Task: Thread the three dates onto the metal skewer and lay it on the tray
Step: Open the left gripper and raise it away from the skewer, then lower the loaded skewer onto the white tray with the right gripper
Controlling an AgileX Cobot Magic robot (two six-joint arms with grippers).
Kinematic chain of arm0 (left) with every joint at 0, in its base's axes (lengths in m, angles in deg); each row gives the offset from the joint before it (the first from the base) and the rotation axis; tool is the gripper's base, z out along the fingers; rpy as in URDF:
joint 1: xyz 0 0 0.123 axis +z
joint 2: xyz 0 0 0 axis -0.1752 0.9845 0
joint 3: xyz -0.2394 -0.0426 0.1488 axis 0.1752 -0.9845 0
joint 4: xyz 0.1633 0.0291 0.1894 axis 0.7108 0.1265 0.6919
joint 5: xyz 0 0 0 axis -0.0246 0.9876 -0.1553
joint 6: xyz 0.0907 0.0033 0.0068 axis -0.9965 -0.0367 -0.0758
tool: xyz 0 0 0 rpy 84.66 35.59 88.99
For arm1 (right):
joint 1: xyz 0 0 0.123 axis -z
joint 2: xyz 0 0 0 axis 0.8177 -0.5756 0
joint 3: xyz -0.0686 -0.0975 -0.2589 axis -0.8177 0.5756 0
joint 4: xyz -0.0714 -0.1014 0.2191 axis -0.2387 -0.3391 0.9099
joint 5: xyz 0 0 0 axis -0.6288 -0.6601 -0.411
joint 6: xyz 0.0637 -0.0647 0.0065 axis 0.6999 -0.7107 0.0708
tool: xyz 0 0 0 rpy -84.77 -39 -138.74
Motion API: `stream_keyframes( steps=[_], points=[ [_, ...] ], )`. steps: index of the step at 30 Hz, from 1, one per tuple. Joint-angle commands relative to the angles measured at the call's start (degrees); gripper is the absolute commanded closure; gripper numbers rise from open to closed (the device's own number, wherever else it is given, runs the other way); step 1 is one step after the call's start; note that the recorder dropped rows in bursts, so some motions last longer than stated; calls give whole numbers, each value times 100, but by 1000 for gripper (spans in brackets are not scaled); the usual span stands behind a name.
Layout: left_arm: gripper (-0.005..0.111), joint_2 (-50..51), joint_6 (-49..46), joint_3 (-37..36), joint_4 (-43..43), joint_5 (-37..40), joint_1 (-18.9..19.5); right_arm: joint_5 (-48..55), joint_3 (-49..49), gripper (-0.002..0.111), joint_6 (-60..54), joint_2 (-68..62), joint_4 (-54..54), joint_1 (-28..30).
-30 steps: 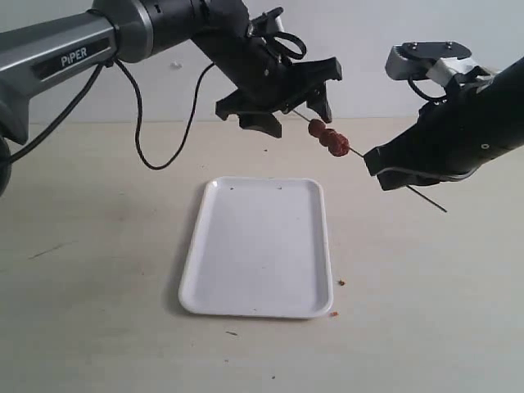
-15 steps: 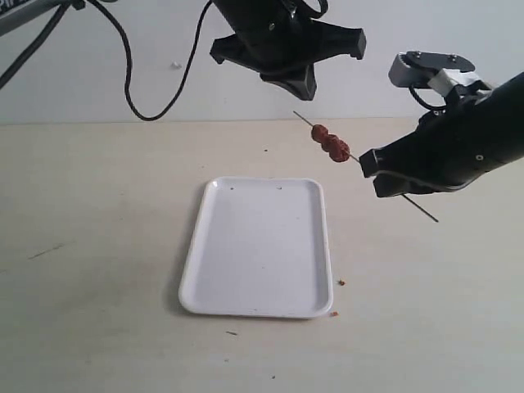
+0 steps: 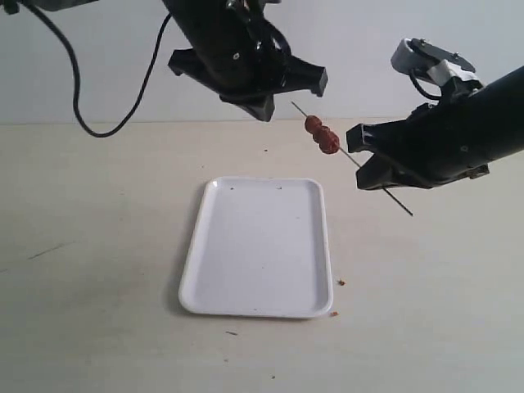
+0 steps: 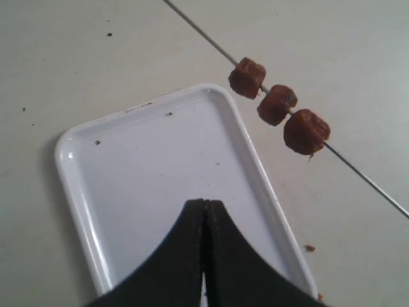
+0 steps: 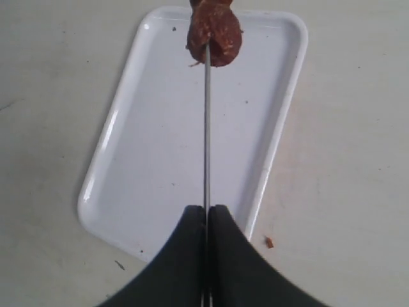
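Note:
The three dates (image 3: pixel 322 135) sit close together on the metal skewer (image 3: pixel 385 191), which slants in the air beyond the far right corner of the white tray (image 3: pixel 214 246). My right gripper (image 3: pixel 362 162) is shut on the skewer (image 5: pixel 206 134) below the dates (image 5: pixel 214 29), with the rod's tail sticking out behind it. In the left wrist view the dates (image 4: pixel 277 105) are spaced along the skewer (image 4: pixel 204 33) beside the tray (image 4: pixel 83 211). My left gripper (image 4: pixel 205 203) is shut on nothing. It hangs high over the tray's far end, apart from the skewer tip, at the black left gripper (image 3: pixel 260 105).
Tiny reddish crumbs (image 3: pixel 341 282) lie on the pale table by the tray's near right corner, and one crumb (image 5: pixel 269 242) shows in the right wrist view. A black cable (image 3: pixel 90 98) hangs at the back left.
My left gripper has moved away from the skewer's tip, lifted up and left, and closed. The right gripper has carried the loaded skewer slightly left.

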Motion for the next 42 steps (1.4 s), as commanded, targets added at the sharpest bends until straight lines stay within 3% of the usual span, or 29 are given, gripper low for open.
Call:
stream_keyframes(
  steps=[1,8,16,24,33,36,42],
  points=[
    [107,-776,236,-1151,493,-770,-4,-400,14,108,-4,-321,309,-393],
    [107,-2221,739,-2942,1181,-1580,4,-1453,14,108,207,-1066,1141,-1230],
    [107,-3928,753,-4384,1446,-2372,8,-2674,14,108,1022,-1768,1593,-1932],
    [107,-5048,834,-5068,1446,-3056,8,-3170,14,108,1338,-2148,1618,-2379],
    [107,-5256,834,-5511,1487,-3393,8,-3173,14,107,1326,-2429,1594,-2408],
    [107,-5256,834,-5540,1498,-3462,8,-3173,14,97,1326,-2455,1555,-2408],
    [107,-5256,889,-5540,1498,-3486,8,-3204,14,63,1326,-2455,1419,-2408]
  ],
)
